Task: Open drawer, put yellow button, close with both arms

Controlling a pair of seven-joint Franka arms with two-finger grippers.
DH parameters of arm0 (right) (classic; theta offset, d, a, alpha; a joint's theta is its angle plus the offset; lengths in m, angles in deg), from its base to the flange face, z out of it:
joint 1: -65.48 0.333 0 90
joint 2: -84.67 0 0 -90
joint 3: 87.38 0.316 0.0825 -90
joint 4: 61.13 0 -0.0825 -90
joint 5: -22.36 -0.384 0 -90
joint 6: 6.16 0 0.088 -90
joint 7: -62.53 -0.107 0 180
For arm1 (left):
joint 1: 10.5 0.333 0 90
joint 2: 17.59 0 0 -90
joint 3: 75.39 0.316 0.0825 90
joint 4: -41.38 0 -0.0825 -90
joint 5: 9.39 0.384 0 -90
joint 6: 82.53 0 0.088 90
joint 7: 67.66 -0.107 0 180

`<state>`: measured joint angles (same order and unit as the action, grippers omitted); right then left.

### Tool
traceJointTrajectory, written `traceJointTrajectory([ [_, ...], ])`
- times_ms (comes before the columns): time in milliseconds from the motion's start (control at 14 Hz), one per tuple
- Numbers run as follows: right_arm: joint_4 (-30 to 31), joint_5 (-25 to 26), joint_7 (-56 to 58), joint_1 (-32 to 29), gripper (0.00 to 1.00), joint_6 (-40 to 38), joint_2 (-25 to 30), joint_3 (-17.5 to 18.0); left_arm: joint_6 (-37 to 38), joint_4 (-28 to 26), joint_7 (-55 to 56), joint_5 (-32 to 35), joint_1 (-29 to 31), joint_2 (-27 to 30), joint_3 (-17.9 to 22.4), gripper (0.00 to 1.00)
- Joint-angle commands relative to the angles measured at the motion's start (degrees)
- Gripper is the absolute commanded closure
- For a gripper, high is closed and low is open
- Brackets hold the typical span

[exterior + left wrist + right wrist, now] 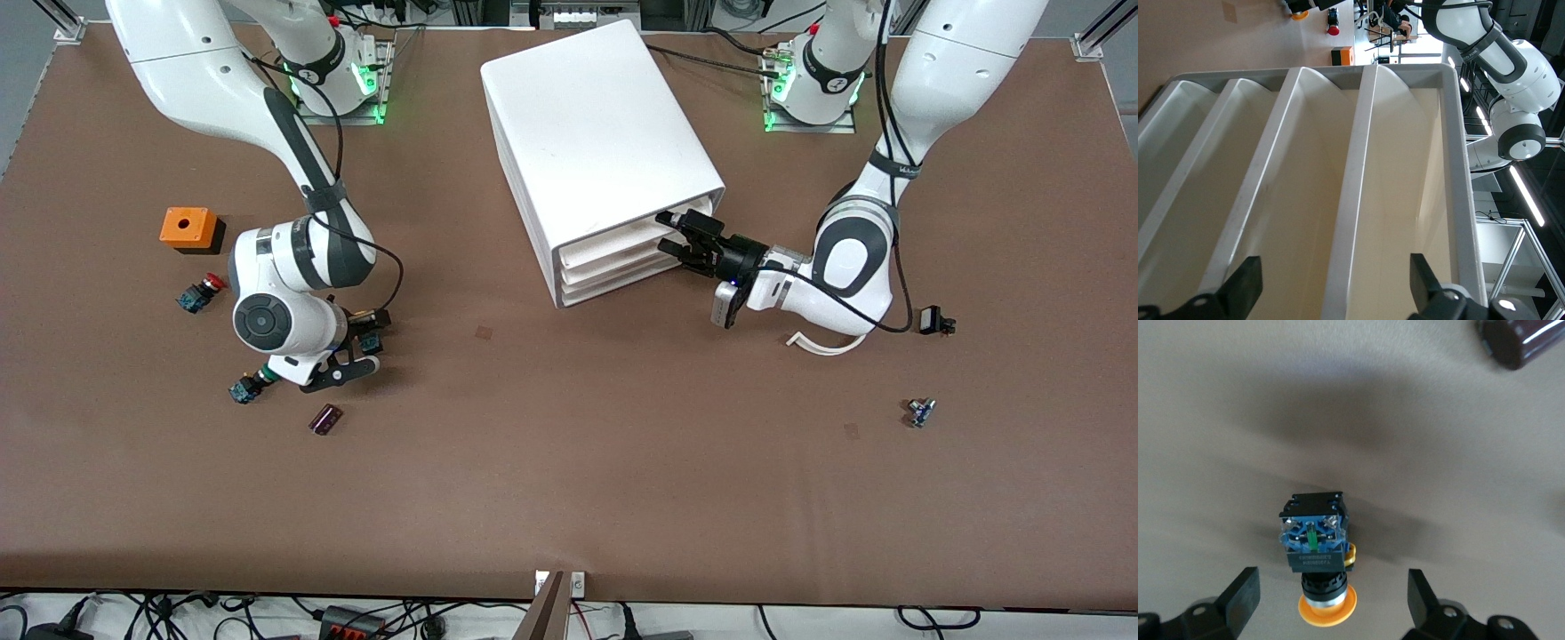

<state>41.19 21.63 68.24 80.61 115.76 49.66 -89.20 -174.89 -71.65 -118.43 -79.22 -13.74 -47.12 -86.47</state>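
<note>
right gripper (356,351) low over the table (569,462) toward the right arm's end, fingers (1241,593) spread wide, nothing gripped; yellow button (1317,555) lying on its side on the table between those fingers, touching neither, orange-yellow cap nearest the gripper body, blue base pointing away; dark cylinder (325,420) on the table just beside the gripper; green-capped switch (244,388) and red-capped switch (200,292) lying nearby; left gripper (683,238) level at the front of the cabinet (596,133), jaws wide, straddling the drawer (1395,173) front edge, closed on nothing; drawer shut.
</note>
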Motion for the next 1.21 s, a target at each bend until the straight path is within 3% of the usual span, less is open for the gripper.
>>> traceJointTrajectory([
  [0,1.0,-0.8,1.1,0.0,0.07,1.3,-0.1,1.0,0.5,-1.0,-1.1,-1.5,0.5,0.8,-0.4,0.59],
  [143,1.0,-0.8,1.1,0.0,0.13,1.2,-0.3,1.2,1.7,-0.9,-1.4,-1.4,0.9,0.6,-0.4,0.85],
  [214,1.0,-0.9,1.1,0.0,0.14,1.3,-0.5,1.2,2.2,-0.5,-1.4,-1.4,0.9,0.5,-0.4,0.94],
  [286,1.0,-0.8,1.1,0.0,0.17,1.3,-0.8,1.2,2.2,-0.3,-1.4,-1.4,1.0,0.4,-0.4,0.97],
  [429,1.0,-0.8,1.1,0.0,0.21,1.3,-0.8,1.2,2.1,0.5,-1.4,-1.4,1.0,0.3,-0.3,0.99],
  [714,0.8,-0.9,1.1,-0.2,0.40,1.6,-0.8,1.2,1.9,2.7,-0.6,-1.4,1.1,-0.8,0.1,0.99],
  [857,0.8,-0.9,1.1,-0.4,0.53,1.6,-0.8,1.2,1.8,5.0,-0.4,-1.2,1.1,-2.6,0.4,0.99],
  [1143,0.2,-1.0,0.6,-0.2,0.95,1.4,-0.4,1.2,1.7,11.9,-0.3,-0.7,2.4,-8.7,0.7,0.99],
])
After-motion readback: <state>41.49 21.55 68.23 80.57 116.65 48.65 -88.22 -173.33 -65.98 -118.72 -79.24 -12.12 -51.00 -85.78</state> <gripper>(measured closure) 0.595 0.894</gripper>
